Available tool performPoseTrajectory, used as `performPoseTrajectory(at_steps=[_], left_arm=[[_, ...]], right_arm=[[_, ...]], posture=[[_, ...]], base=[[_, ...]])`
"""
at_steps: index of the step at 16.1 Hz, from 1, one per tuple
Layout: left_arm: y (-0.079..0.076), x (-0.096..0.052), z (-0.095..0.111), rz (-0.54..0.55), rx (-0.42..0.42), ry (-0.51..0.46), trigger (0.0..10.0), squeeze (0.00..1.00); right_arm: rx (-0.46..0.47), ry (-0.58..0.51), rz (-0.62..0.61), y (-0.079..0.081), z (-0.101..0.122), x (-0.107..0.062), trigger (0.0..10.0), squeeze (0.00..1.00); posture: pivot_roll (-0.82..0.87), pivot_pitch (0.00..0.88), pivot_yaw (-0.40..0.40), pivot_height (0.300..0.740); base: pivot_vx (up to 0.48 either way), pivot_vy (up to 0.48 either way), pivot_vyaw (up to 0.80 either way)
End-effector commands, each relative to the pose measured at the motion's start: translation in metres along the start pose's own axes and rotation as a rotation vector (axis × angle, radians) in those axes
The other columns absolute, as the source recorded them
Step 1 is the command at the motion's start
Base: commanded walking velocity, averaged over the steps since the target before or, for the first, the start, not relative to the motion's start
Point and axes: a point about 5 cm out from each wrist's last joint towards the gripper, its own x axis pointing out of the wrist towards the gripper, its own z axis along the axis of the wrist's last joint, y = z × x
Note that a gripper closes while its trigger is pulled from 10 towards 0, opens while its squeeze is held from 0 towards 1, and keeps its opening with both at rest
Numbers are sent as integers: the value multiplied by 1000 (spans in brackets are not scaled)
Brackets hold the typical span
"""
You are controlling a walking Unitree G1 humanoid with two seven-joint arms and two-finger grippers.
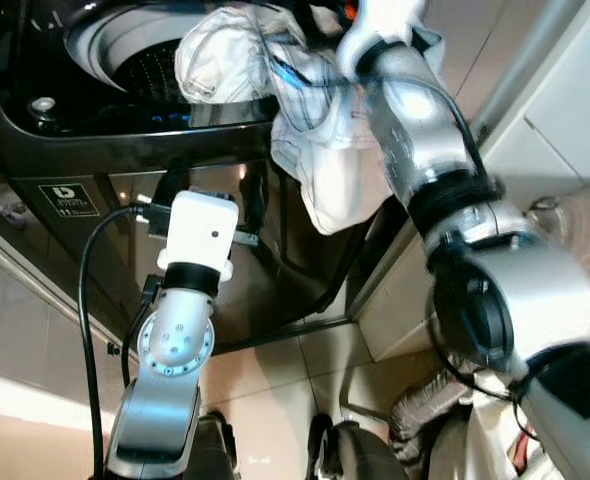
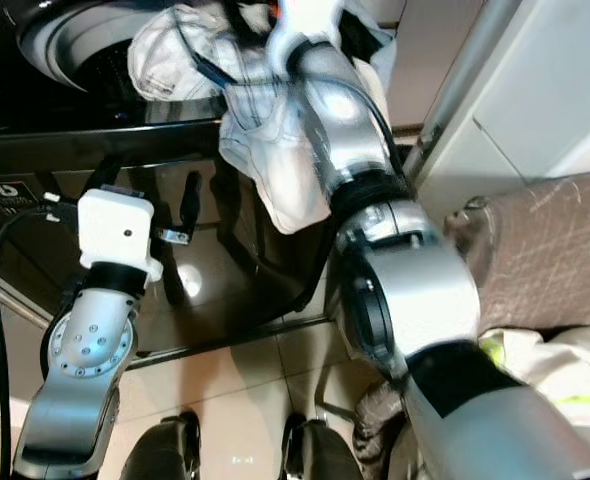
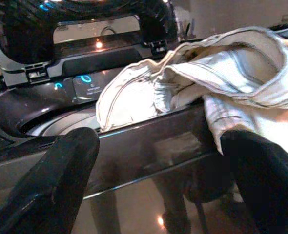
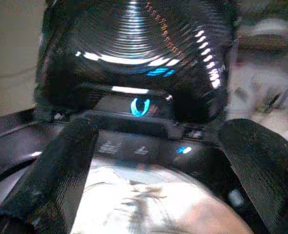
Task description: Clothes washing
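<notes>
Laundry corner of a home, by the look of it. Dark top-load washing machine (image 1: 95, 130) w/ lid up, blue-lit control panel (image 3: 88, 83) glowing at the back. White garment (image 1: 305, 120) draped over its front edge. Glossy tiled floor (image 1: 275, 380) underfoot, pale cabinet door (image 1: 565, 110) alongside, more fabric piled near it.

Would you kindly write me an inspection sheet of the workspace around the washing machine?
Surface: glossy tiled floor.
Job's things: dark top-loading washing machine, lid up; white garment draped over its front rim, partly over the drum opening.
Clutter: laundry heap at the robot's right.
End effectors: left end effector open, facing the machine's front; right end effector open, above the garment at the drum.
Cables: black cable looping beside the left arm.
Surroundings: pale cabinet at right.
</notes>
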Motion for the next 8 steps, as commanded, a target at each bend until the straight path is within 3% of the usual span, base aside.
performPoseTrajectory(at_steps=[1,2,4,5,6,8], left_arm=[[-2,1,2,-1,-9,-21,10000,0],[-3,2,2,-9,-11,-27,10000,0],[-3,-1,1,-22,-21,-16,10000,0],[-4,-4,0,-37,-25,-7,10000,0],[-3,-6,-1,-43,-23,-3,10000,0],[-1,-13,0,-75,-19,13,10000,0]], right_arm=[[-53,-93,-22,-9,8,-9,10000,0],[-97,-135,-31,-12,5,-27,10000,0],[-84,-118,-63,-17,-3,-79,10000,0],[-65,-81,-78,-16,-5,-108,10000,0],[-71,-69,-79,-15,-5,-120,10000,0],[-67,66,-99,-11,-16,-175,10000,0]], posture=[[51,81,-80,740],[41,90,-77,740],[17,118,-65,740],[5,133,-57,740],[-8,151,-44,740],[-9,206,-15,740]], base=[[0,0,0],[0,0,0],[0,0,0],[0,0,0],[0,0,0],[0,0,0]])
